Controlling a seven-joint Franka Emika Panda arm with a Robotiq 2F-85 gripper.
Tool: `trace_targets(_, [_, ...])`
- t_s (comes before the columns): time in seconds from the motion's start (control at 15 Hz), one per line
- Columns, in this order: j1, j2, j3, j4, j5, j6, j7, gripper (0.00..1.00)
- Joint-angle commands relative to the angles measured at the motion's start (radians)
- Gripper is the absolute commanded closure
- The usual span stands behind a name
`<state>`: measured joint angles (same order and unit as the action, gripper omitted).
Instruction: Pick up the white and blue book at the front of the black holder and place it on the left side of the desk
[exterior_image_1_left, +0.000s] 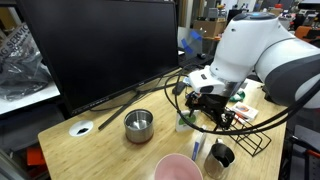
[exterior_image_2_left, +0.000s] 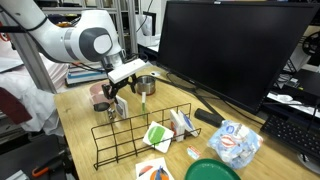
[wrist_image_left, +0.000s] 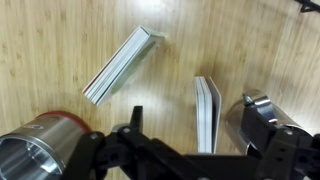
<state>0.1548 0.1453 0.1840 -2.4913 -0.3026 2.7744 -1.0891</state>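
Note:
The black wire holder stands on the wooden desk and also shows in an exterior view. Thin books lean inside it: a green and white one and a white one with blue. In the wrist view two thin white books show edge-on, one tilted and one straight; the tilted one's cover shows at a slant. My gripper is open, and the straight book lies between its fingers in that view; I cannot tell whether they touch. In both exterior views the gripper hangs at the holder's end.
A large black monitor fills the back of the desk. A metal cup, a pink bowl and a silver metal pitcher stand near the gripper. A green plate, a loose booklet and a plastic bag lie by the holder.

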Motion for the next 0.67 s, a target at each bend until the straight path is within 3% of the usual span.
trace_targets(0.0, [-0.022, -0.084, 0.019, -0.06, 0.062, -0.001, -0.04, 0.0])
trace_targets(0.2, [-0.012, -0.142, 0.009, -0.1, 0.106, -0.031, -0.032, 0.0])
trace_targets(0.27, [-0.002, -0.093, 0.0, -0.066, 0.061, -0.009, 0.0, 0.0])
trace_targets(0.6, [0.001, -0.123, -0.003, -0.091, 0.078, -0.016, 0.0, 0.0])
